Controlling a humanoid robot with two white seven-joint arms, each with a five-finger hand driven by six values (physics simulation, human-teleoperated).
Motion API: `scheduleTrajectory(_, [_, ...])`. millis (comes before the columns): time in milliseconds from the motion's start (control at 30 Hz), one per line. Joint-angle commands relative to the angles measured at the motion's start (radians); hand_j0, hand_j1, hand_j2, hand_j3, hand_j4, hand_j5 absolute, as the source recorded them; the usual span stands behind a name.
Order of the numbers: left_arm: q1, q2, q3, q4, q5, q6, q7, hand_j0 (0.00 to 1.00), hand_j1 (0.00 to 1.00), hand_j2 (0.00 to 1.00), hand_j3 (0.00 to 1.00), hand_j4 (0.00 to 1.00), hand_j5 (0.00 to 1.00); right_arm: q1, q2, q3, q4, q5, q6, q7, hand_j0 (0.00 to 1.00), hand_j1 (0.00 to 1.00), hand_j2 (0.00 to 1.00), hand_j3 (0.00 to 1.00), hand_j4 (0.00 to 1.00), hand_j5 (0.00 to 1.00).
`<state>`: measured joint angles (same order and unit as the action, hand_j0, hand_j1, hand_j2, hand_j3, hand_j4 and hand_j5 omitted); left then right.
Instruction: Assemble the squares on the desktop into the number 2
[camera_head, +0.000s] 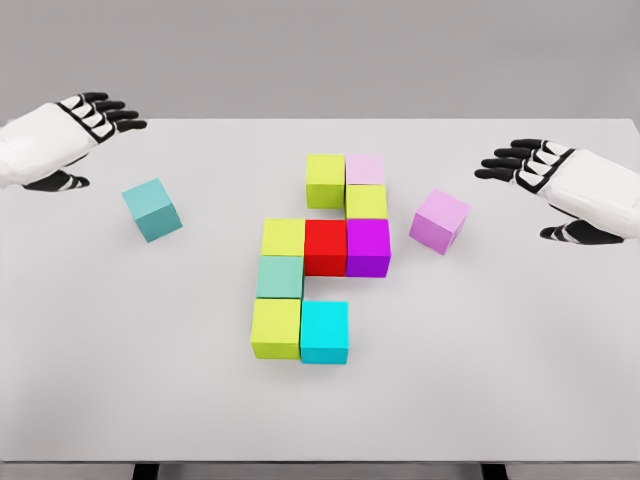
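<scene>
Robot hand, left: left robot hand (88, 125) hovers over the far left corner of the counter (120, 380), fingers spread and relaxed, holding nothing.
Robot hand, right: right robot hand (545, 172) hangs over the right edge, fingers likewise loose and empty.
Figure so far: nine cubes sit packed in the middle. Far row is a lime cube (325, 180) and a pale pink cube (365, 169); a second lime cube (367, 201) sits below the pink. Middle row reads yellow-green cube (284, 237), red cube (326, 247), purple cube (368, 247). Below come a sea-green cube (280, 277), then a near lime cube (276, 328) beside a cyan cube (324, 332).
Loose pieces: a teal cube (152, 209) lies turned at an angle, well apart on the left, near the left robot hand. A lilac cube (439, 221) sits skewed, just right of the purple one, not touching.
Gaps, as I judge: the near row and the far row each look one cube short.
Handling: they look rigid, light and smooth-faced, so not fragile but likely slippery under the fingers.
Where to hold: pinch two opposite side faces from above, squaring the fingers to the cube's skew first.
Risk: neighbours sit flush, so a clumsy placement could nudge the built rows.
</scene>
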<state>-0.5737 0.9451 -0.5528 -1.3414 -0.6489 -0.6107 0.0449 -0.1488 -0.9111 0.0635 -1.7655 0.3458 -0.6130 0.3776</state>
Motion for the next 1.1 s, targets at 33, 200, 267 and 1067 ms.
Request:
scheduleTrajectory(33, [-0.021,0.004,-0.058,0.001,-0.031,0.000,-0.003,1.00,1.00,1.00,1.00,1.00,1.00,0.002,-0.022,-0.007,0.000,-0.002,0.002,-0.003,1.00,1.00,1.00,1.00,1.00,1.00])
scheduleTrajectory(200, [-0.091,0.006,-0.162,0.011,-0.054,0.000,-0.121,1.00,1.00,1.00,1.00,1.00,1.00,0.005,-0.011,-0.053,0.000,-0.025,0.002,-0.020,1.00,1.00,1.00,1.00,1.00,1.00])
scheduleTrajectory(267, [-0.126,0.006,-0.211,0.013,-0.069,0.000,-0.135,1.00,1.00,1.00,1.00,1.00,1.00,0.003,-0.012,-0.044,0.001,-0.074,0.002,-0.022,1.00,1.00,1.00,1.00,1.00,1.00])
scheduleTrajectory(1067, [-0.321,-0.124,-0.446,0.191,-0.080,0.000,-0.178,1.00,1.00,1.00,1.00,1.00,1.00,-0.713,0.030,0.684,0.302,-0.022,0.002,0.233,0.97,0.97,0.97,0.97,0.97,0.97])
